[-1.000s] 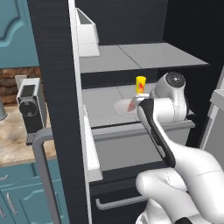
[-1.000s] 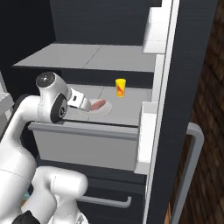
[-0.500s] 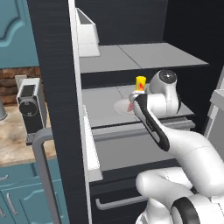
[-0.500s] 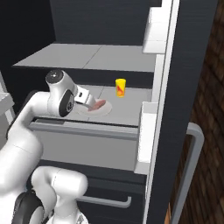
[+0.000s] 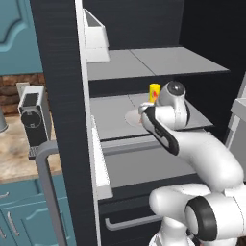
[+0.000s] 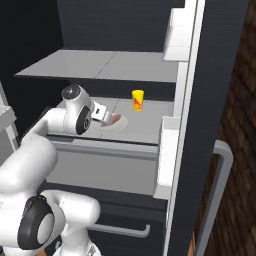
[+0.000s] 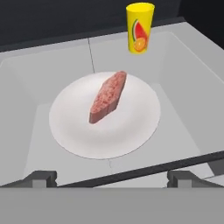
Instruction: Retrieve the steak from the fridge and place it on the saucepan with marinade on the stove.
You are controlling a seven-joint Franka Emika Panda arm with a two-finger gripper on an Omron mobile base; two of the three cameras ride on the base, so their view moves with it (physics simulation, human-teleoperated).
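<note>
The steak (image 7: 108, 97), a small reddish-pink slab, lies on a white plate (image 7: 131, 131) on the middle grey shelf (image 5: 110, 122) of the open black fridge (image 5: 57, 96). In the right base view the steak (image 6: 116, 118) shows just past my hand. My gripper (image 7: 113, 178) stands open at the shelf's front edge, short of the plate, with its fingertips (image 7: 41, 177) wide apart and nothing between them. From the right base view the gripper (image 6: 107, 116) points at the plate (image 6: 121, 124). The saucepan and the stove are out of view.
A small yellow cup (image 7: 140, 27) stands behind the plate at the shelf's back. An upper shelf (image 5: 153, 60) hangs close above my hand. White door bins (image 5: 96, 38) and the door's silver handle (image 5: 48, 192) are on the left, with a coffee machine (image 5: 33, 115) beyond.
My arm has stretched forward and the hand has gone further in over the shelf toward the plate. The steak and the cup have stayed where they were.
</note>
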